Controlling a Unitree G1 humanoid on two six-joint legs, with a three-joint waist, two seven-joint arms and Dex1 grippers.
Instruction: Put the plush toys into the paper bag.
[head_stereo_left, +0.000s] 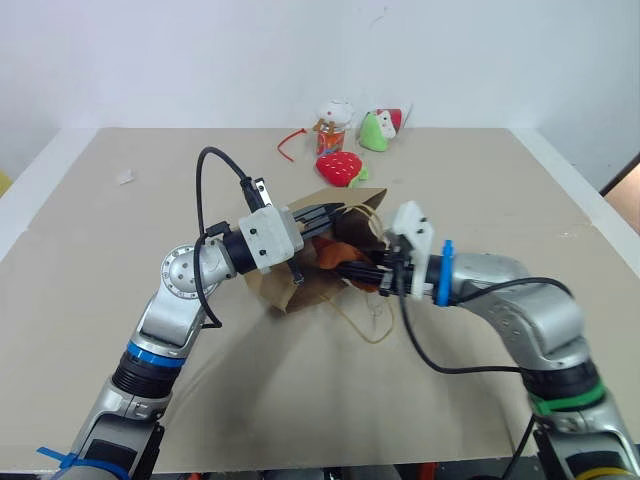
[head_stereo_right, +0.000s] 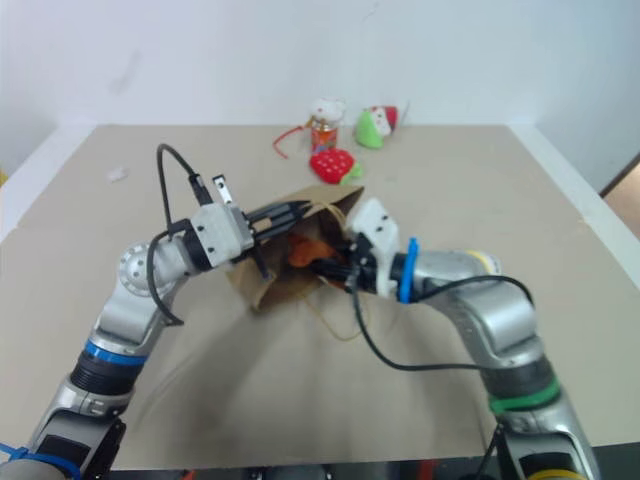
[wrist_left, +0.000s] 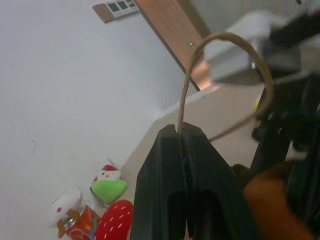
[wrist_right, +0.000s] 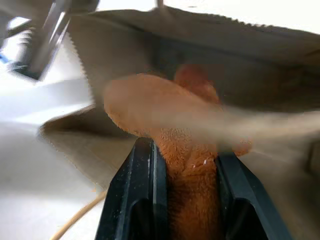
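Right gripper (wrist_right: 184, 200) was pinching the brown furry toy (wrist_right: 170, 115), its two black fingers (wrist_right: 132, 195) pressed against either side of the orange-brown plush. The toy's rounded body stuck out past the fingertips and sat at the open mouth of the paper bag (wrist_right: 280, 65), whose serrated upper edge ran across above it. In the left eye view that gripper (head_stereo_left: 352, 268) reached in from about four o'clock, and the brown toy (head_stereo_left: 335, 252) showed as an orange patch inside the bag's opening.

Left gripper (wrist_left: 184, 150) had its fingers pressed together on one tan cord handle (wrist_left: 225, 45) of the bag, the loop rising out from between the tips and arching over. In the left eye view this gripper (head_stereo_left: 330, 213) came in from about nine o'clock and held up the top edge of the paper bag (head_stereo_left: 270, 285), which lay on its side near the middle of the table (head_stereo_left: 120, 240), mouth turned toward three o'clock. The second cord handle (head_stereo_left: 375, 325) trailed loose on the tabletop at about five o'clock from the bag.

Further out, at twelve o'clock from the bag, a red strawberry plush (head_stereo_left: 341, 168) lay closest. Beyond it near the table's far edge stood a white and orange figure toy (head_stereo_left: 332, 122) and a green and white plush with a red cap (head_stereo_left: 380, 127), side by side. A red cord (head_stereo_left: 290, 143) curled just beside the figure toy.
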